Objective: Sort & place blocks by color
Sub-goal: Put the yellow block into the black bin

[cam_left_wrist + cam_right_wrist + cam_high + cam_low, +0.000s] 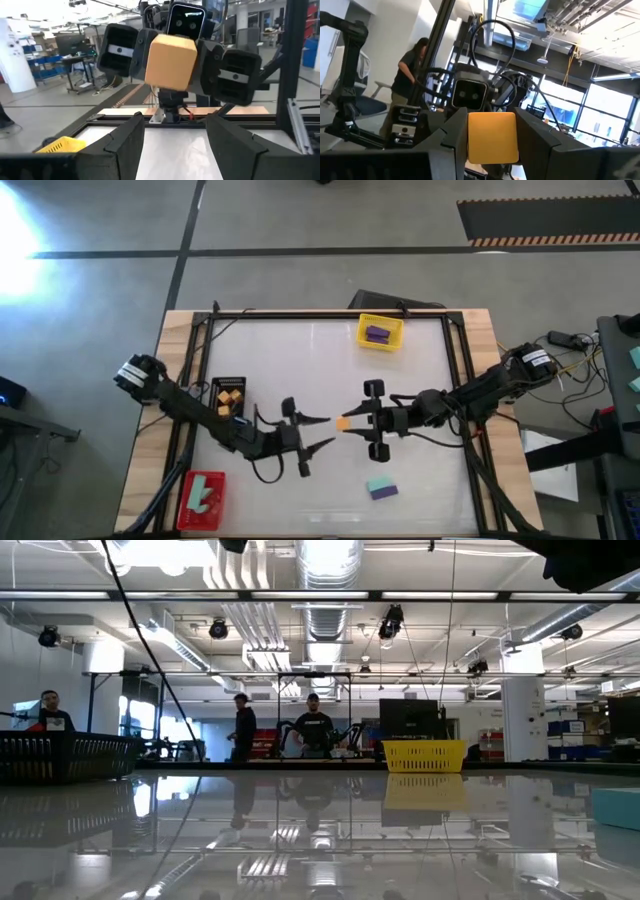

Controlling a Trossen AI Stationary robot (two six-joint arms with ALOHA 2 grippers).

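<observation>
Two arms meet over the middle of the white table (pixel 320 360), and the orange cube (pixel 343 423) between them serves as the landmark for everything else. Going by size, the trays come next. The yellow tray (pixel 380 332), holding purple bars, sits well beyond the cube toward the far edge. The black tray (pixel 228 396), with orange cubes inside, lies well off on the left arm's side of the cube. The red tray (pixel 201 500), with a mint-teal piece in it, sits at the near corner on that same side. A mint-teal bar (pixel 381 485) and a purple bar (pixel 385 494) lie touching each other, near the cube on its near side.

The right gripper (pixel 491 140) pinches the orange cube, one finger pressed on each side, holding it clear of the table. The left gripper (pixel 318 432) faces it with its jaws spread and nothing between them. In the left wrist view the cube (pixel 170 60) hangs straight ahead of those open fingers, in line with the gap but not yet inside it.

This looks like a handover, since the black tray lies on the left arm's side. A cube has no long axis, so the left jaws would need only to take the two free faces.
</observation>
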